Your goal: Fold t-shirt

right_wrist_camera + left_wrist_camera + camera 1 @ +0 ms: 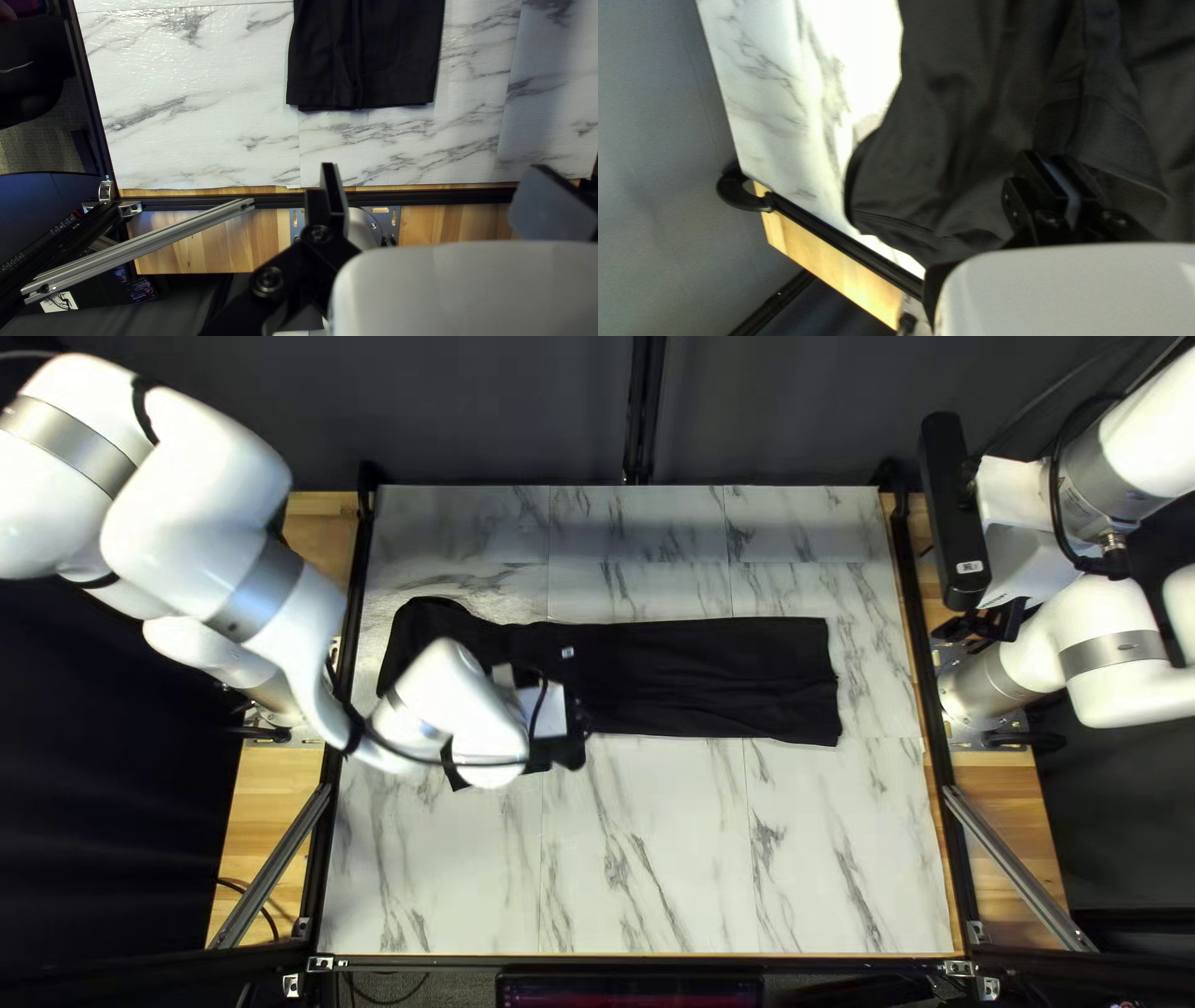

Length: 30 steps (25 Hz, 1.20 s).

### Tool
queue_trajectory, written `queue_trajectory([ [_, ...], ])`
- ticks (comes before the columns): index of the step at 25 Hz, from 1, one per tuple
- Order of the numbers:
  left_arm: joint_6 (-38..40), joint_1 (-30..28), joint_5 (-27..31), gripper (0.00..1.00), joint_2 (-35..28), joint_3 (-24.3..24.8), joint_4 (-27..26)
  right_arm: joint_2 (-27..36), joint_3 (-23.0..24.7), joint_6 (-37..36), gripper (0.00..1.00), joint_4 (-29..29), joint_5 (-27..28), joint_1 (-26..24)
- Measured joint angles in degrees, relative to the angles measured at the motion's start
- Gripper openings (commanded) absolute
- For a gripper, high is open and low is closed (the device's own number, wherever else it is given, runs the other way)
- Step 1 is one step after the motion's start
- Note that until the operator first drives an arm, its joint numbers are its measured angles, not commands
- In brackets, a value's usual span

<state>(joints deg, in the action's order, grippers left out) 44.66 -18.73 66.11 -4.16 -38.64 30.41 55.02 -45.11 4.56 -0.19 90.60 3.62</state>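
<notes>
A black t-shirt (710,678) lies as a long band across the table, its wider, uneven end partly covered by my left arm. My left gripper (573,744) is over that end, mostly hidden by its wrist. In the left wrist view the gripper (1047,157) is shut in front of the dark cloth (965,137), no fabric visibly pinched. My right gripper (984,629) hangs at the table's right edge, away from the shirt. The right wrist view has this gripper (437,171) open, fingers wide apart, with the shirt's straight end (364,68) ahead of it.
Marble-patterned tabletop (660,859) surrounds the cloth. Black rails run along the table's sides, the right one (436,196) passing under my right gripper. A metal strut (149,246) slants beside it. A black hook-shaped piece (740,198) stands at the table corner.
</notes>
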Motion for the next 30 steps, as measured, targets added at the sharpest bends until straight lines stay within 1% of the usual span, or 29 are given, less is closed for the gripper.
queue_trajectory([
  [3, -2.4, 2.6, -0.7, 0.09, -1.3, 0.9, 0.9, 0.0, 0.0, 0.0, 1.00, 0.0, 0.0, 0.0],
  [4, -3.1, 3.5, -0.9, 0.15, -1.6, 1.1, 1.3, 0.0, 0.0, 0.0, 1.00, 0.0, 0.0, 0.0],
  [5, -3.8, 4.3, -1.0, 0.23, -1.9, 1.2, 1.6, 0.0, 0.0, 0.0, 1.00, 0.0, 0.0, 0.0],
  [7, -5.7, 6.7, -1.4, 0.88, -2.4, 1.5, 2.5, 0.0, 0.0, 0.0, 1.00, 0.0, 0.0, 0.0],
  [8, -6.6, 7.9, -1.7, 1.00, -2.6, 1.6, 2.9, 0.0, 0.0, 0.0, 1.00, 0.0, 0.0, 0.0],
  [11, -8.8, 10.9, -2.6, 1.00, -2.7, 1.9, 3.7, 0.0, 0.0, 0.0, 1.00, 0.0, 0.0, 0.0],
  [14, -9.2, 11.2, -2.7, 1.00, -2.7, 2.0, 3.6, 0.0, 0.0, 0.0, 1.00, 0.0, 0.0, 0.0],
  [19, -6.4, 7.1, -1.9, 1.00, -1.8, 1.7, 2.0, 0.0, 0.0, 0.0, 1.00, 0.0, 0.0, 0.0],
  [25, 0.4, -0.3, -0.7, 1.00, 0.3, -0.1, -1.8, 0.0, 0.0, 0.0, 1.00, 0.0, 0.0, 0.0],
  [28, 2.3, -1.0, -1.4, 1.00, 2.2, -1.6, -4.3, 0.0, 0.0, 0.0, 1.00, 0.0, 0.0, 0.0],
  [30, 2.2, 0.6, -3.2, 1.00, 2.6, -1.8, -6.5, 0.0, 0.0, 0.0, 1.00, 0.0, 0.0, 0.0],
])
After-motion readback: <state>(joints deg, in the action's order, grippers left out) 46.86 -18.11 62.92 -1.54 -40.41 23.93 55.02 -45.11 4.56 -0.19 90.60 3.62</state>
